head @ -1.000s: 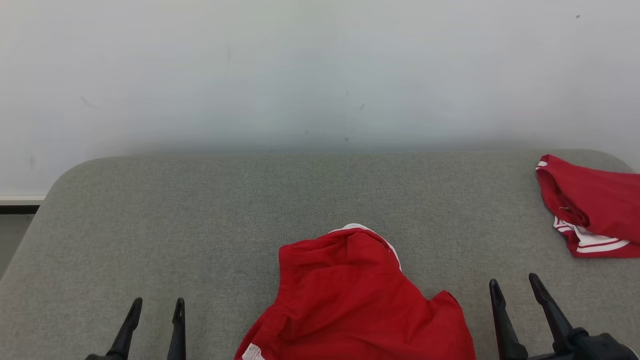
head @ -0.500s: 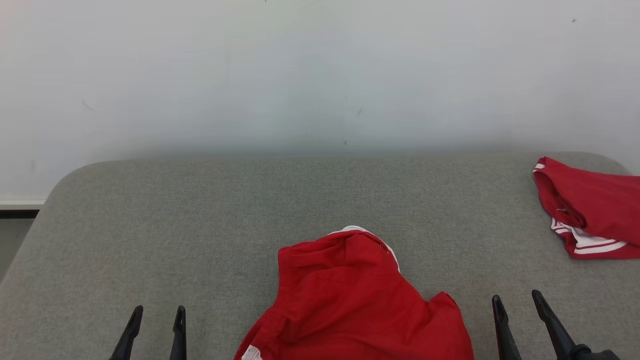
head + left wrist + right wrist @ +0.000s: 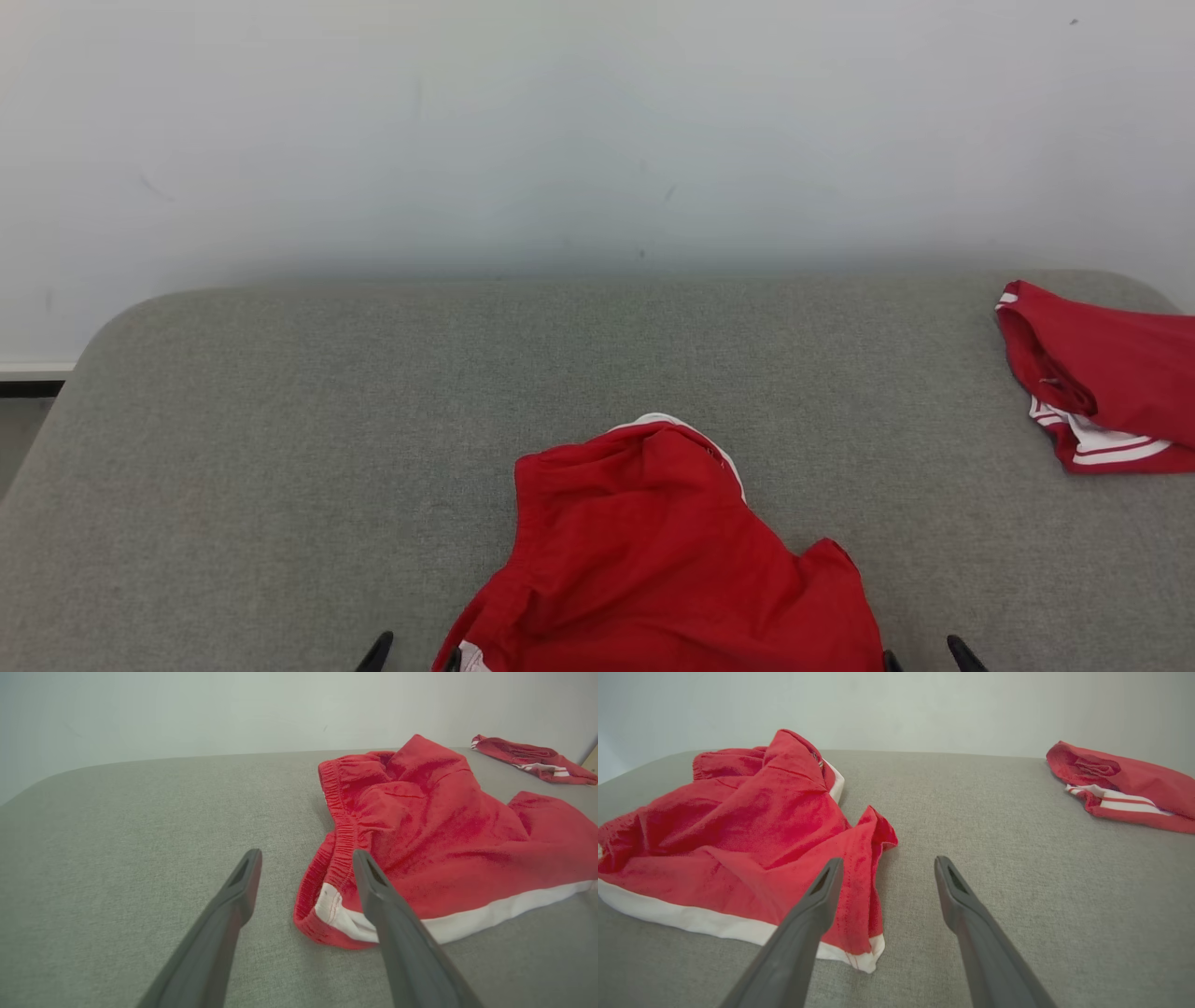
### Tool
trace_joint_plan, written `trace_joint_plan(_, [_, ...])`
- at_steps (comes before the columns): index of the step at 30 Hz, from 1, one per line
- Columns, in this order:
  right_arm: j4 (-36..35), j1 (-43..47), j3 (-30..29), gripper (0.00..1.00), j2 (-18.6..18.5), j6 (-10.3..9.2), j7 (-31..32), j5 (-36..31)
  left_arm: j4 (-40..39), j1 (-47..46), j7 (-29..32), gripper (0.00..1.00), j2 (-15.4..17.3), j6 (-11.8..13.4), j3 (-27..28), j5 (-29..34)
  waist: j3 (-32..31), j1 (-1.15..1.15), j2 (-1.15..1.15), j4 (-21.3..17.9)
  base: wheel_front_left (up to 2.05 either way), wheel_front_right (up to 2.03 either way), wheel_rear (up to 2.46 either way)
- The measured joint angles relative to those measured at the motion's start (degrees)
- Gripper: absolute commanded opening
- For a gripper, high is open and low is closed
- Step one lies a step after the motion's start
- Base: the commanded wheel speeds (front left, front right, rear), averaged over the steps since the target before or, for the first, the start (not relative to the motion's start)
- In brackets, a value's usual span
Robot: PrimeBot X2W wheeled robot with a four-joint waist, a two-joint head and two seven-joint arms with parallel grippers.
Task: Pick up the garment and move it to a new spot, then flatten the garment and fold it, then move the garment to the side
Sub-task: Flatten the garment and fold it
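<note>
A crumpled red garment (image 3: 653, 551) with white trim lies at the near middle of the grey padded table (image 3: 280, 420). My left gripper (image 3: 415, 655) is open at its left edge, with just the fingertips peeking in at the head view's bottom. In the left wrist view the garment (image 3: 444, 835) lies to the right, and the open left gripper (image 3: 306, 858) hovers at its elastic waistband corner. My right gripper (image 3: 924, 658) is open at the garment's right edge. In the right wrist view the right gripper (image 3: 888, 863) frames the hem corner of the garment (image 3: 738, 826). Nothing is held.
A second red garment (image 3: 1102, 373) with white stripes lies bunched at the table's far right edge; its red cloth (image 3: 1120, 784) also shows in the right wrist view. A pale wall (image 3: 597, 140) stands right behind the table. Bare grey surface stretches left and behind the near garment.
Both grippers have dropped toward the bottom of the head view and come inward, the left one rightward to the garment's edge, the right one slightly leftward. The garments have not moved.
</note>
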Motion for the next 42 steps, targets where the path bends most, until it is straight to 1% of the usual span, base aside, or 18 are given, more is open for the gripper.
trace_joint_plan(4, [4.25,0.04,2.67,1.00,-0.71,0.00,0.00,1.23,4.13,-2.12,0.00,1.00,0.14,-0.47,-2.92,-0.11,0.79,0.00,0.00,-0.23,0.00,0.00,0.00])
trace_joint_plan(7, [6.80,-0.18,3.65,1.00,-0.41,0.00,0.00,2.07,7.01,-3.96,0.00,1.00,0.20,-0.56,-4.65,-0.57,1.41,0.00,0.00,-0.46,0.00,0.00,0.00])
trace_joint_plan(10, [10.22,-1.89,6.27,1.00,-0.14,0.00,-0.01,3.00,10.51,-5.87,0.00,1.00,0.67,-0.87,-6.58,-1.02,2.04,0.00,0.00,-1.16,0.00,0.00,0.00])
trace_joint_plan(16, [14.28,-5.31,8.42,1.00,0.65,0.00,-0.01,4.55,13.17,-8.02,0.00,1.00,0.97,-0.90,-7.86,-2.08,2.81,0.00,0.00,-2.27,0.00,0.00,0.00])
trace_joint_plan(20, [16.77,-6.58,9.98,1.00,1.10,0.00,0.00,5.45,15.69,-9.15,0.00,1.00,1.08,-0.91,-9.96,-3.32,3.09,0.00,0.00,-2.45,0.00,0.00,0.00])
trace_joint_plan(26, [19.09,-8.51,11.28,1.00,1.85,0.00,-0.01,6.48,18.69,-10.76,0.00,1.00,1.05,-0.91,-11.37,-5.20,3.43,0.00,0.00,-2.50,0.00,0.00,0.00])
trace_joint_plan(27, [19.33,-8.61,11.52,0.95,1.90,0.01,-0.01,6.50,19.00,-10.91,0.00,1.00,1.04,-0.91,-11.58,-5.48,3.48,0.00,0.00,-2.45,0.00,0.00,0.00])
trace_joint_plan(28, [19.48,-8.70,11.60,0.83,1.94,0.00,-0.01,6.62,19.26,-11.07,0.00,1.00,1.02,-0.91,-11.78,-5.77,3.52,0.00,0.00,-2.39,0.00,0.00,0.00])
trace_joint_plan(29, [19.57,-8.90,11.59,0.45,1.96,0.00,0.00,6.82,19.45,-11.21,0.00,0.65,0.93,-0.91,-11.96,-6.13,3.55,0.00,0.00,-2.32,0.00,0.00,0.00])
trace_joint_plan(30, [19.45,-9.17,11.61,0.12,1.94,0.00,0.00,6.94,19.63,-11.31,0.00,0.35,0.86,-0.91,-12.13,-6.55,3.57,0.01,0.00,-2.26,0.00,0.00,0.00])
trace_joint_plan(31, [19.28,-9.40,11.77,0.00,1.94,0.00,-0.01,7.01,19.86,-11.41,0.00,0.00,0.83,-0.91,-12.32,-7.14,3.58,0.00,0.00,-2.23,0.00,0.00,0.00])
trace_joint_plan(35, [17.93,-9.47,12.99,0.00,1.40,0.00,0.00,7.08,19.97,-11.55,0.00,0.00,0.87,-0.91,-12.68,-8.15,3.45,0.00,0.00,-2.17,0.00,0.00,0.00])
trace_joint_plan(39, [12.79,-9.67,14.28,0.00,-0.04,0.00,0.00,7.06,16.66,-11.33,0.00,0.00,1.00,-0.91,-11.60,-9.36,3.34,0.00,0.00,-2.39,0.00,0.00,0.00])
trace_joint_plan(42, [8.60,-10.44,14.49,0.00,-1.67,0.00,0.00,7.28,13.11,-11.22,0.00,0.00,1.70,-0.91,-10.67,-9.96,3.39,0.00,0.01,-2.68,0.00,0.00,0.00])
